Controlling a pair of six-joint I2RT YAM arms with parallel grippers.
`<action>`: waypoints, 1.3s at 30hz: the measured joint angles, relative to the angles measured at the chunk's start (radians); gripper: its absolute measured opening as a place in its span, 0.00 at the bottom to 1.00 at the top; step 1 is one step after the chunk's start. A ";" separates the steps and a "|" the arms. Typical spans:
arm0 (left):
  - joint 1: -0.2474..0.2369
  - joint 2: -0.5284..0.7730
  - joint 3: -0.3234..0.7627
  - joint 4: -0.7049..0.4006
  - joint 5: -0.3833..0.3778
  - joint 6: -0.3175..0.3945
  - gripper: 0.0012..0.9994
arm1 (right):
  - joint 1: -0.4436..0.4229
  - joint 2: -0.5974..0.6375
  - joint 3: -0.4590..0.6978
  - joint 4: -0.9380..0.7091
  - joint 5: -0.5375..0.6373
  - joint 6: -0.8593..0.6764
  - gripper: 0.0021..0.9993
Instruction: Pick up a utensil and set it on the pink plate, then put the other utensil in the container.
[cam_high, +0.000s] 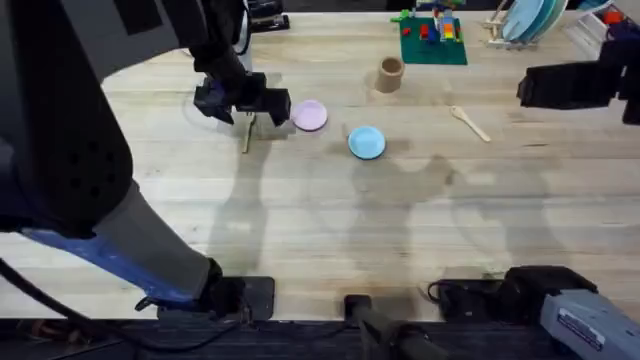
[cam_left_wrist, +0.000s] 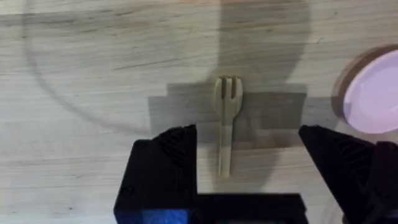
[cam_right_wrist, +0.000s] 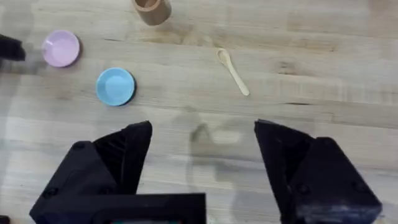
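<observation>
The small wooden fork (cam_left_wrist: 226, 124) lies flat on the table, its handle between the open black fingers of my left gripper (cam_left_wrist: 249, 155). From overhead the fork (cam_high: 247, 136) pokes out below the left gripper (cam_high: 243, 100), just left of the pink plate (cam_high: 309, 115), which also shows in the left wrist view (cam_left_wrist: 373, 93). The wooden spoon (cam_high: 469, 123) lies at the right, near the tan container (cam_high: 390, 73). My right gripper (cam_right_wrist: 202, 155) hangs open above the table, with the spoon (cam_right_wrist: 233, 71), container (cam_right_wrist: 152, 9) and pink plate (cam_right_wrist: 60, 48) beyond it.
A light blue plate (cam_high: 366, 142) sits right of the pink one. A green baseplate with bricks (cam_high: 432, 40) and a dish rack (cam_high: 525, 22) stand at the back. The right arm (cam_high: 575, 85) hovers at the right edge.
</observation>
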 joint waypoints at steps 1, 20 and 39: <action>0.000 0.000 0.000 -0.002 0.000 -0.003 0.99 | 0.000 0.000 0.000 0.000 0.000 0.000 1.00; 0.000 0.000 -0.035 0.047 0.004 -0.004 0.99 | 0.000 0.000 0.000 0.000 0.000 0.000 0.99; 0.005 -0.003 -0.064 0.076 0.001 -0.030 0.25 | 0.000 0.000 0.000 0.000 0.000 0.000 0.99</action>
